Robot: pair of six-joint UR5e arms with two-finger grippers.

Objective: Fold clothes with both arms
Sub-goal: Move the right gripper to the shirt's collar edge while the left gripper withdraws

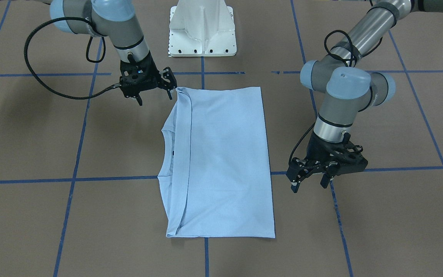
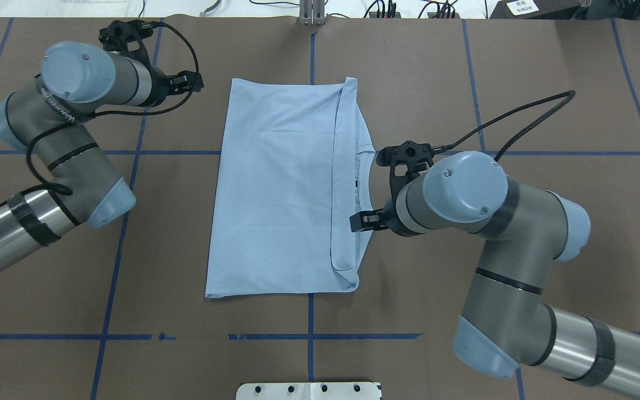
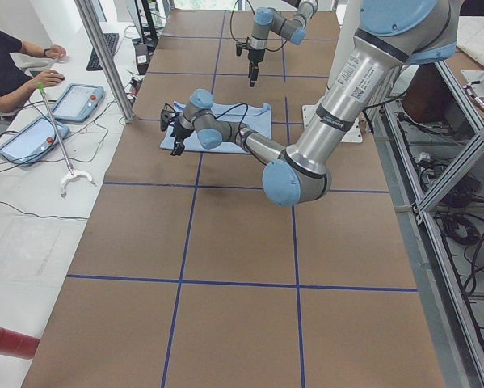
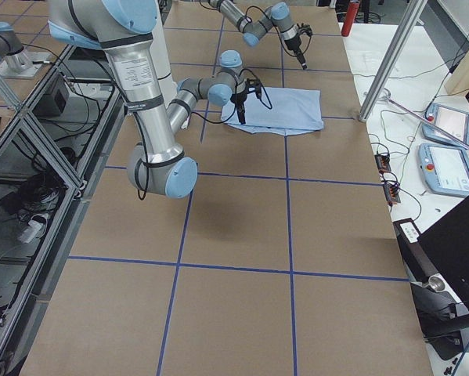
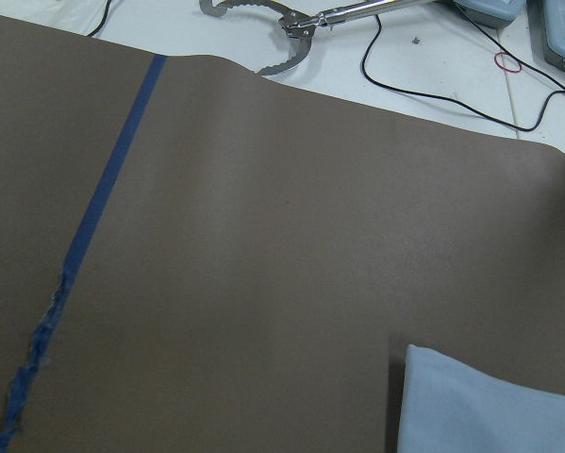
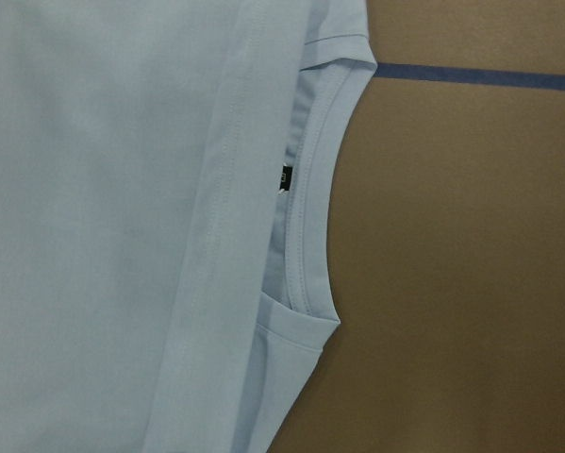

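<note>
Brown tabletop (image 1: 379, 231) is carrying the folded T-shirt (image 1: 221, 161), sleeves tucked out of sight. Right gripper (image 1: 156, 99) is hovering by its collar edge, left gripper (image 1: 309, 186) off the opposite edge, both with fingers spread.

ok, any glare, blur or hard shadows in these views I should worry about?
Exterior front-facing: soft shadow under the right arm on the table; T-shirt evenly lit, no glare.
Right wrist-mounted: collar stitching legible.
Left wrist-mounted: slightly soft, mild sheen on the table.
Exterior left: left arm looms large, wide-angle stretch.
</note>
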